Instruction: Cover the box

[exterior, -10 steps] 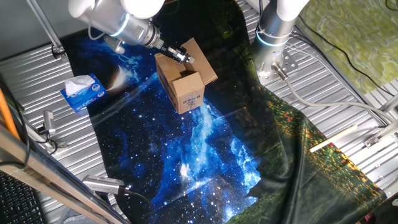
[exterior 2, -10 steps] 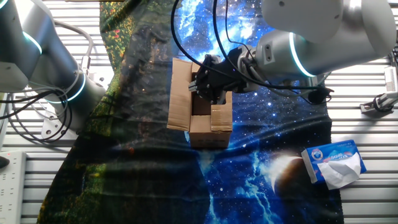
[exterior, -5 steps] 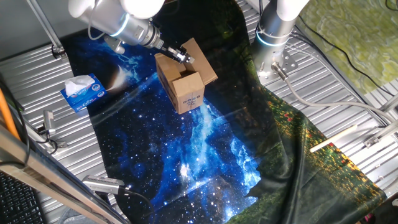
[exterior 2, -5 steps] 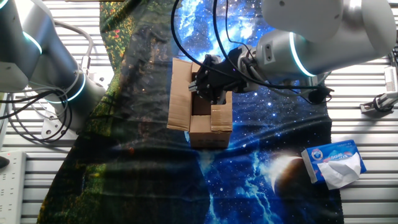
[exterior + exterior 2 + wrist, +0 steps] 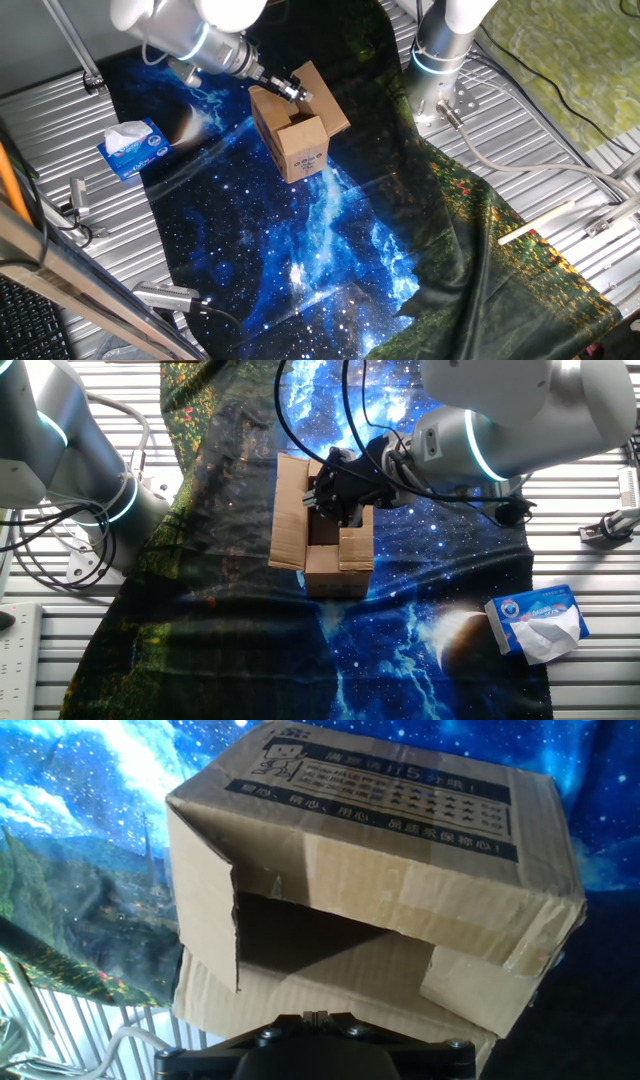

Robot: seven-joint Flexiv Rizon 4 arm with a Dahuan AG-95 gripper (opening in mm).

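Left of your work sits the blue-and-white tissue box (image 5: pixel 132 149), print unreadable. The box (image 5: pixel 296 130) stands mid-cloth (image 5: pixel 300 250), dark Chinese print on one side. Your gripper (image 5: pixel 296 92) reaches down-right at its open top; grip state unclear.

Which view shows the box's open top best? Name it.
The other fixed view: it looks down on the box, showing the dark opening and one flap spread out. One fixed view shows its labelled side; the hand view shows printed cardboard close up.
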